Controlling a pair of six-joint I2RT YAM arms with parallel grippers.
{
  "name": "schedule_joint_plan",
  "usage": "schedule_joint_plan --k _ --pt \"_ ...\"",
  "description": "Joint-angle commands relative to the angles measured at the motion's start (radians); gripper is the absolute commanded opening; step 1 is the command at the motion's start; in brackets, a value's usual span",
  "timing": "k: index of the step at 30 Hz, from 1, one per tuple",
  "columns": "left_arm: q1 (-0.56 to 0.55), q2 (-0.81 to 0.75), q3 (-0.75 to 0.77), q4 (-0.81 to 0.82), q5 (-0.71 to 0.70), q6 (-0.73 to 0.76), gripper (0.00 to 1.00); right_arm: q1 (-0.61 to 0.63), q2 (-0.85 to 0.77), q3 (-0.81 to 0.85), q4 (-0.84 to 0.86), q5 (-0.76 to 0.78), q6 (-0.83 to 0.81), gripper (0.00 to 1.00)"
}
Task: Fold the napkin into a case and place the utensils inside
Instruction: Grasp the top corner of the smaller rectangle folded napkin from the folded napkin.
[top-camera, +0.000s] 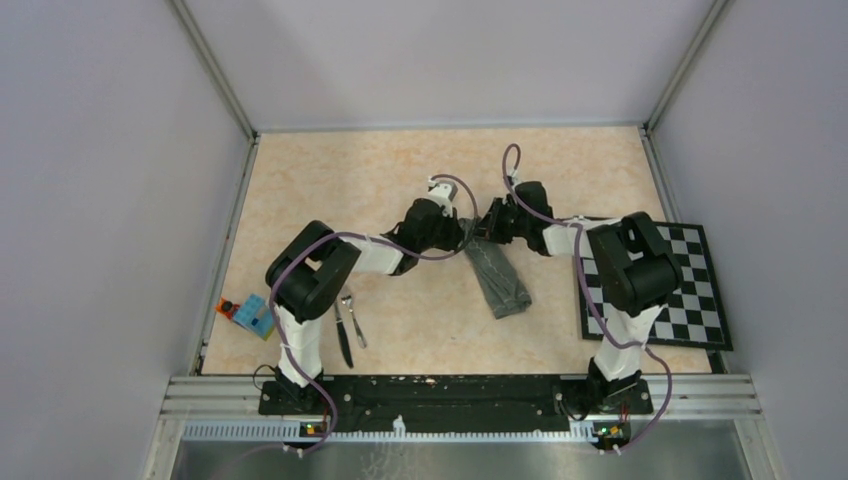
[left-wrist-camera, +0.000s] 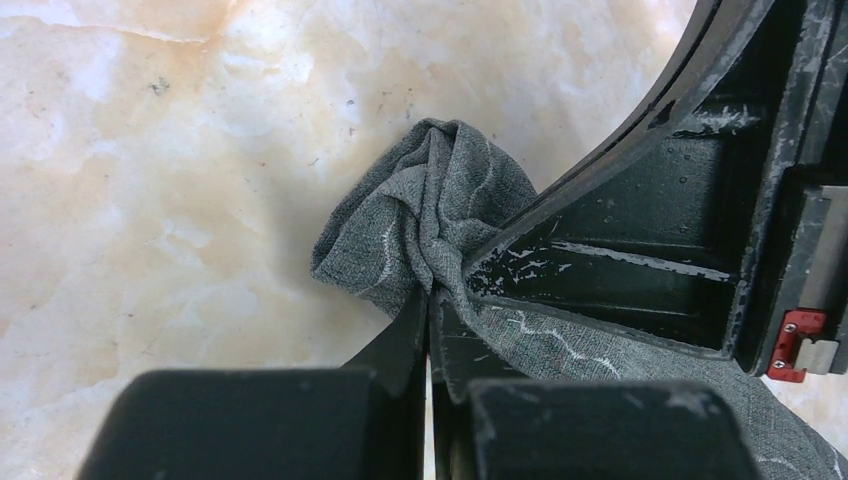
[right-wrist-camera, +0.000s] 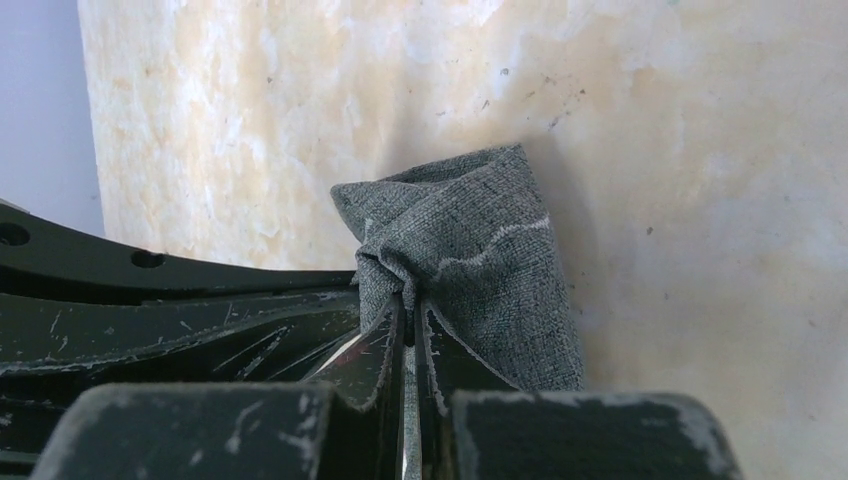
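I see the left gripper (left-wrist-camera: 430, 300) and right gripper (right-wrist-camera: 408, 295) both clamped on the 12 o'clock end of the napkin (top-camera: 503, 282), a narrow strip trailing toward 5 o'clock. The knife (top-camera: 343, 338) and fork (top-camera: 354, 322) lie together at its 8 o'clock, well apart.

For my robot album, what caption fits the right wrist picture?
Right gripper shut on a bunched end of the grey napkin.

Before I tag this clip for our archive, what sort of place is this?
Probably a robot lab test cell: a marble-patterned table enclosed by plain panels on aluminium framing, with a checkered board at its right.
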Motion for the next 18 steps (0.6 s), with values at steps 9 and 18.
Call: schedule_joint_plan --k 9,18 --pt "0.007 -0.062 -0.019 0.124 0.076 -0.077 0.00 0.073 0.046 -0.029 0.120 0.135 0.080 0.00" --pt "0.022 -0.086 -0.020 0.048 0.029 -0.041 0.00 0.051 -0.049 -0.043 0.083 0.027 0.020 0.11"
